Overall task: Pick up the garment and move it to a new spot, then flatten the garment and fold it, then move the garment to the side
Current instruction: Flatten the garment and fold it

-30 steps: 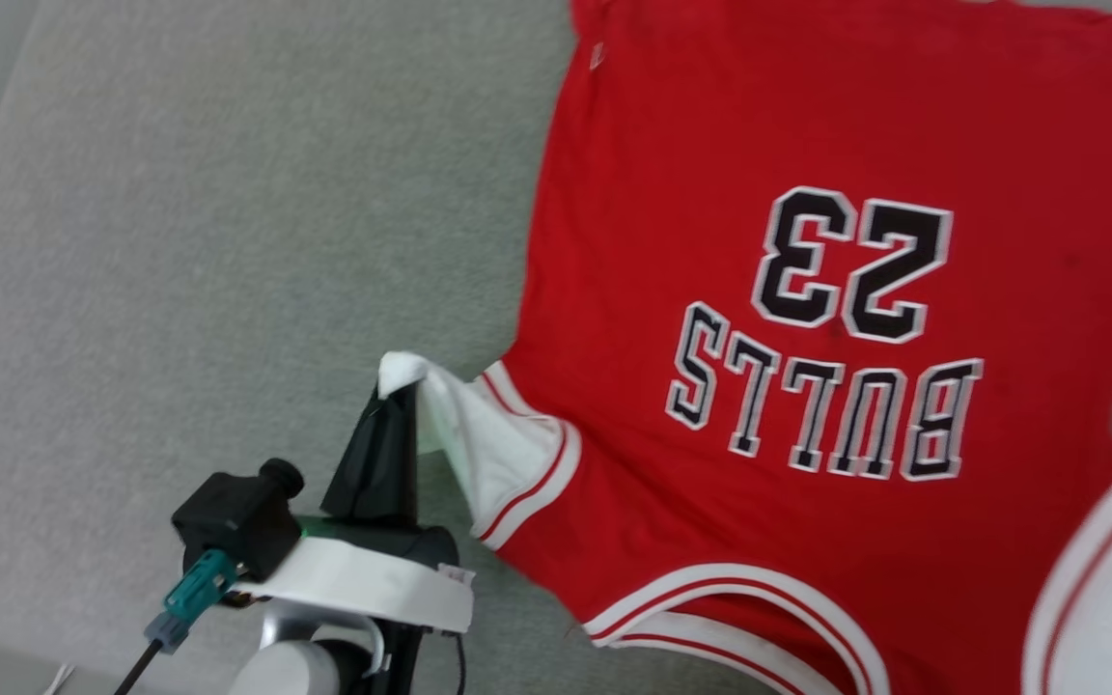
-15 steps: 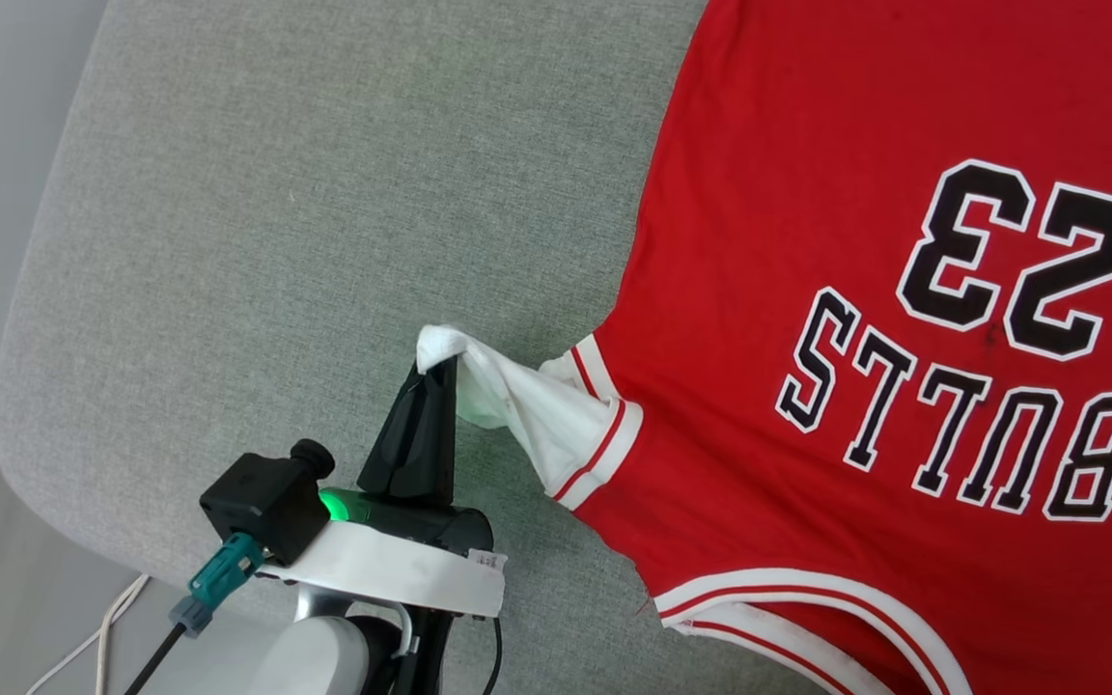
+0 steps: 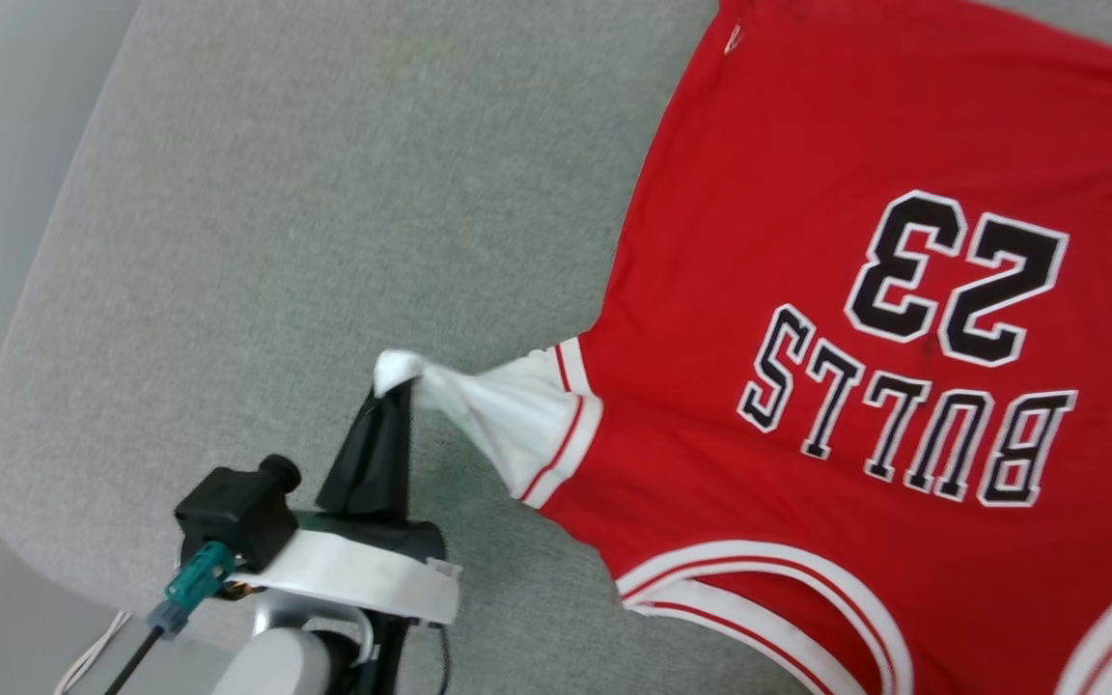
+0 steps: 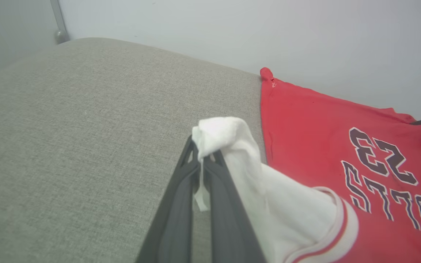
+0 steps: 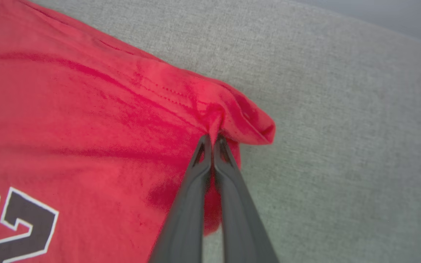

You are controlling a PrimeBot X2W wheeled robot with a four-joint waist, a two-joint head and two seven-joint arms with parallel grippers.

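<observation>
Garment corners between both jaws

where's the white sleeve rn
In the head view, the white sleeve sits left of the red jersey body, its tip pinched by the left hand above the grey cushion.

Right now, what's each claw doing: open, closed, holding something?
Left claw: closed on the garment, at its white sleeve tip.
Right claw: closed on the garment's red corner.

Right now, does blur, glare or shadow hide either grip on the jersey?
Head view: even light, lettering on the garment crisp. Left wrist view: white sleeve washed out at the left claw. Right wrist view: red saturated, shadow beside the right claw; both grips readable.
</observation>
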